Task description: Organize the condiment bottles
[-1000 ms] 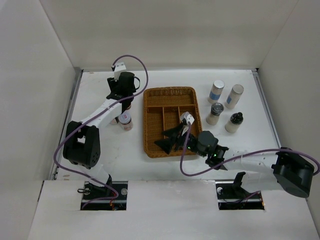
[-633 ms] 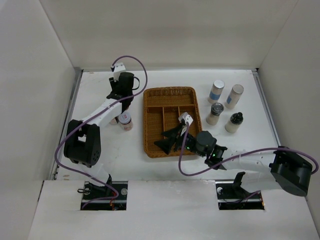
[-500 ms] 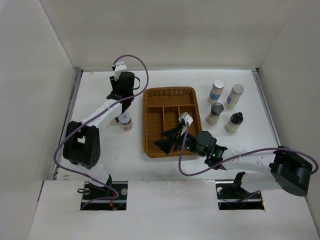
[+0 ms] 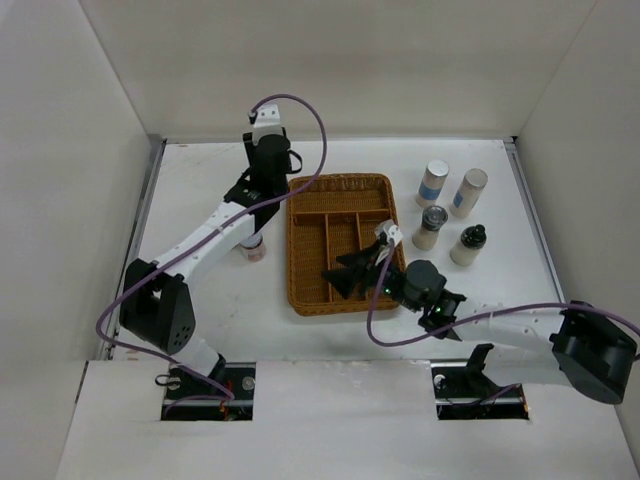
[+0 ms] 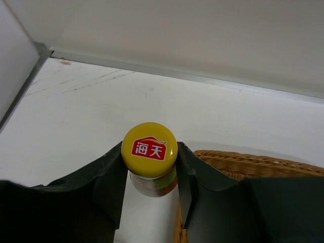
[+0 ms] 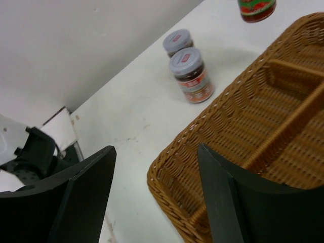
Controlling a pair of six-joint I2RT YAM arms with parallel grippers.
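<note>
My left gripper (image 5: 150, 154) is shut on the yellow cap of a dark sauce bottle (image 5: 150, 148), just left of the wicker tray's (image 5: 243, 164) far corner. From above, that gripper (image 4: 270, 165) hides the bottle. The bottle's red-labelled lower part (image 6: 257, 7) shows at the top edge of the right wrist view. Two white-lidded dark jars (image 6: 178, 41) (image 6: 188, 68) stand left of the tray. My right gripper (image 6: 156, 152) (image 4: 345, 275) hangs open over the tray's near left corner, holding nothing.
Right of the tray (image 4: 300, 290) stand two white blue-labelled shakers (image 4: 433, 182) (image 4: 468, 192), a dark-lidded jar (image 4: 431, 227) and a black-capped pale bottle (image 4: 467, 245). White walls enclose the table on three sides.
My left gripper has shut on the yellow-capped bottle and moved right, toward the tray's far left corner. The right gripper has drifted slightly right over the tray.
</note>
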